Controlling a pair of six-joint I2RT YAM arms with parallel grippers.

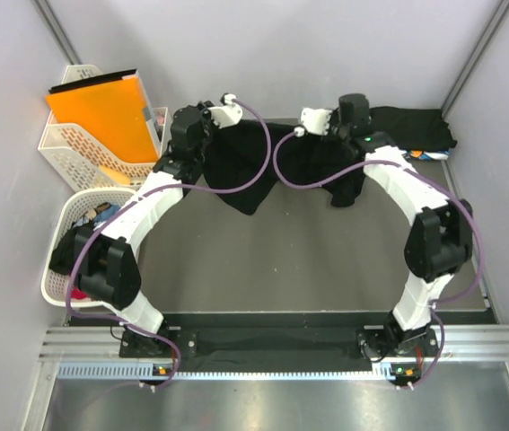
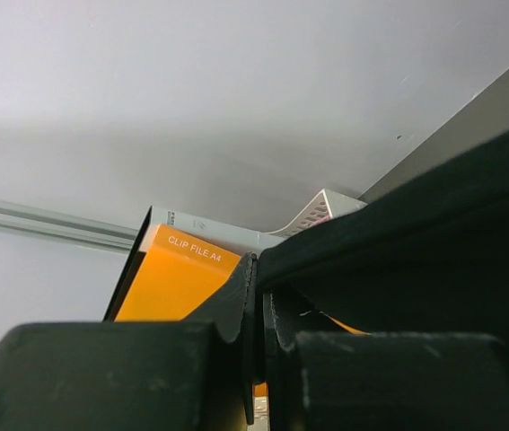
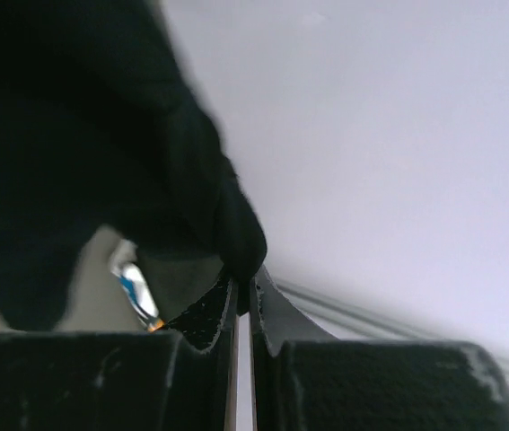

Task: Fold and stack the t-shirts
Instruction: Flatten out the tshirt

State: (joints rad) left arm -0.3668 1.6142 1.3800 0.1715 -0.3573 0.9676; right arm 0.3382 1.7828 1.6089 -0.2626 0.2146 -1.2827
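The left hand (image 2: pixel 257 274) is clamped shut on one edge of a black t-shirt (image 1: pixel 247 171); the right hand (image 3: pixel 243 289) pinches another edge of the same cloth; the shirt hangs slack between them at twelve o'clock over the grey surface (image 1: pixel 308 260); a folded dark pile (image 1: pixel 411 126) lies at two o'clock; an orange folder (image 1: pixel 101 108) stands in a white basket (image 1: pixel 64 144) at ten o'clock; a second basket (image 1: pixel 54 285) holding mixed clothes sits at nine.

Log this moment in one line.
left gripper: shut on black shirt | right gripper: shut on same shirt | shirt: hangs between grippers | pile: far right
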